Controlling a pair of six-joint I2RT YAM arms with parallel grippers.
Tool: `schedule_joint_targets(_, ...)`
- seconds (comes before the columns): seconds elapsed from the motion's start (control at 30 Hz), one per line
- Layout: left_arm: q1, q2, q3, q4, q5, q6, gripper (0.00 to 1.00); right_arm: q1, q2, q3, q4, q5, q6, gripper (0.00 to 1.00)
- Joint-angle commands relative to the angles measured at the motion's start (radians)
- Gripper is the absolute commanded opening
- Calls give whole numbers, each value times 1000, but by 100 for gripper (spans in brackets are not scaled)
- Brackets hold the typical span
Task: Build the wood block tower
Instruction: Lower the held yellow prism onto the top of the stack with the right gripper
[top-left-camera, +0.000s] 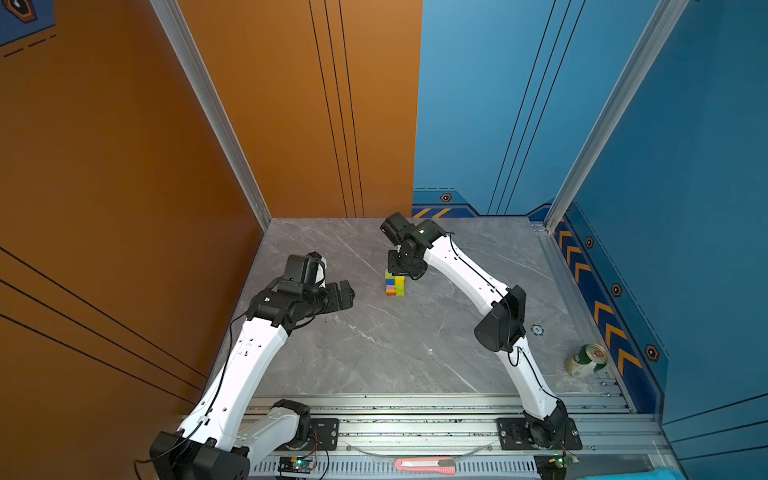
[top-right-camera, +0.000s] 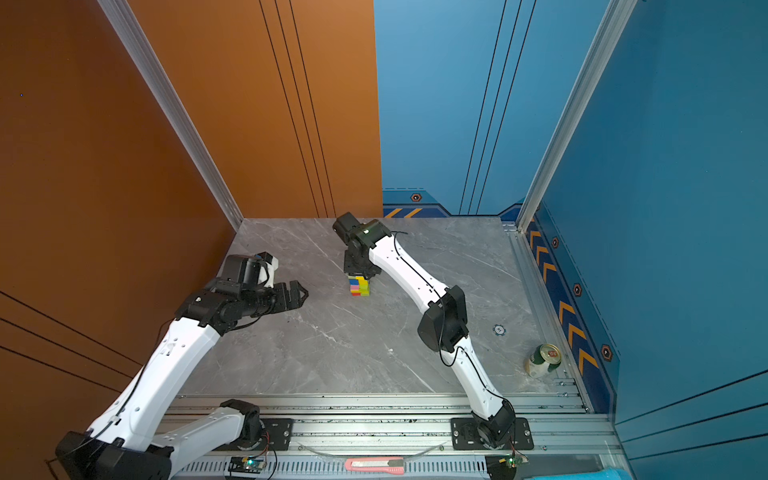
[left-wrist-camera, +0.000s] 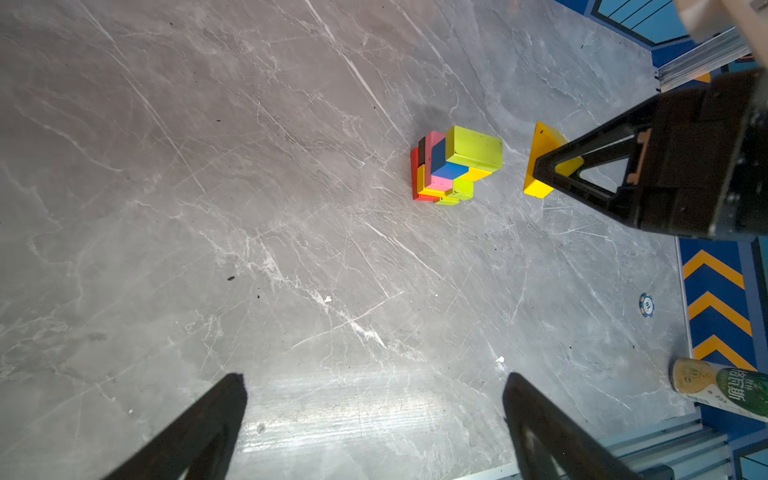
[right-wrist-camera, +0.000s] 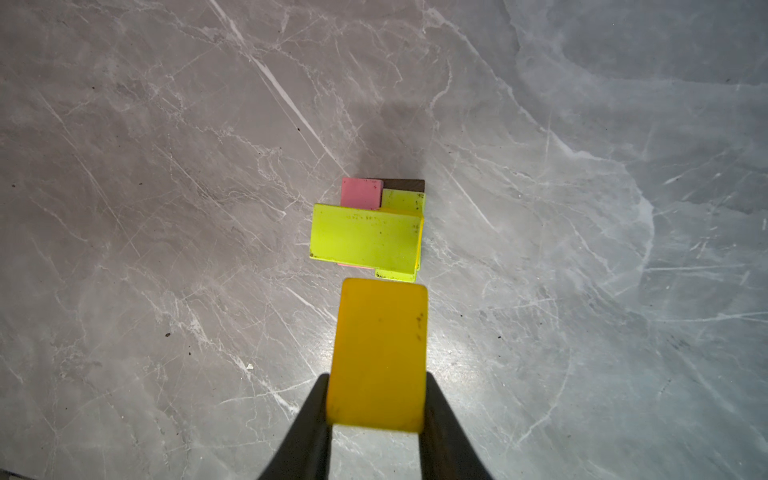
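Observation:
The tower (top-left-camera: 395, 284) (top-right-camera: 360, 286) stands mid-table as a narrow stack of wood blocks: red at the base, then pink, blue, yellow and brown, with a lime-green bar (right-wrist-camera: 365, 239) on top. My right gripper (right-wrist-camera: 376, 378) is shut on a yellow wedge-shaped block (right-wrist-camera: 380, 353) (left-wrist-camera: 544, 162). It hangs above the tower, just beside its top, and the block is not touching it. In both top views the right gripper (top-left-camera: 405, 270) hides the block. My left gripper (left-wrist-camera: 374, 382) (top-left-camera: 345, 295) stands open and empty, to the left of the tower.
A green-and-white drinks can (top-left-camera: 586, 360) (left-wrist-camera: 723, 390) stands at the table's right edge. A small blue disc (top-left-camera: 537, 330) (left-wrist-camera: 646, 304) lies near it. A pink box cutter (top-left-camera: 424, 464) rests on the front rail. Orange and blue walls close in the left, back and right.

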Motion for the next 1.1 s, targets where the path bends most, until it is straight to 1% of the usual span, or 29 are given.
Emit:
schedule_joint_targets(0.0,14,18,41,-23,16,30,98,-11,19,33,6,-20,-55,33)
schedule_joint_targets(0.23,29,42,61,-23,21,38,98,-14,65,60,43,-29,-76,34)
schedule_joint_targets(0.4,40,58,75,-23,31,48,98,-15,96,95,44,-12,-84,34)
schedule_joint_targets(0.67,56,73,85,-25,45,62,98,-12,119,104,53,25,-84,34)
schedule_joint_targets(1.07,81,72,91,-40,55,79,98,-14,158,151,63,37,-89,34)
